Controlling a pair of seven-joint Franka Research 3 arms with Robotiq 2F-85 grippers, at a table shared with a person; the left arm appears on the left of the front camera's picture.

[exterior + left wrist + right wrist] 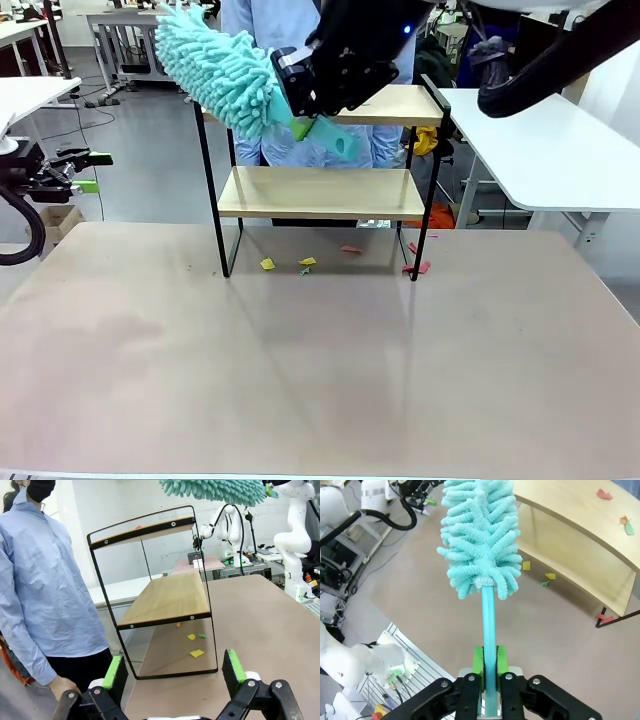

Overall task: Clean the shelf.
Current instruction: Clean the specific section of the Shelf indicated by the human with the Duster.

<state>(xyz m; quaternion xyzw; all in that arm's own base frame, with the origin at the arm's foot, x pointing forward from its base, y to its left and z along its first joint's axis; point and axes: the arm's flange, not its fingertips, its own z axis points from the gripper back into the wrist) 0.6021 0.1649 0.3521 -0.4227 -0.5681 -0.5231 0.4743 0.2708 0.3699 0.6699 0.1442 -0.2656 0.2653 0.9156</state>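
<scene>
Your shelf (320, 190) stands on the bench (320, 400) close to its far edge, about midway along. It is a small two-tier rack: two light wooden boards, one above the other, carried in a thin black metal frame whose legs run down to the bench top. Seen from the left wrist, the shelf (165, 600) shows small screws along each board's edge. The right wrist view looks down on the shelf (580, 525), and a few bits of coloured paper (604, 494) lie on the top board. More paper scraps (267, 264) – yellow, green and red – lie on the bench under the lower board, between the legs.

Your right gripper (300, 128) is clenched on the turquoise handle of a fluffy duster (215, 70). From its own wrist you can see the right gripper (489, 662) with both green pads pressed flat against the handle of the duster (482, 535). The shaggy head is raised at the shelf's left end (your robot's left), and in the left wrist view the duster (215, 490) hangs above the top board with clear air between.

Your left gripper (88, 172) sits beyond the bench's left edge, released – jaws spread wide, nothing between them. In its own view the left gripper (175, 672) faces the shelf's end frame from well back. A person in a light blue shirt (45, 580) stands at the far edge, just behind the shelf.
</scene>
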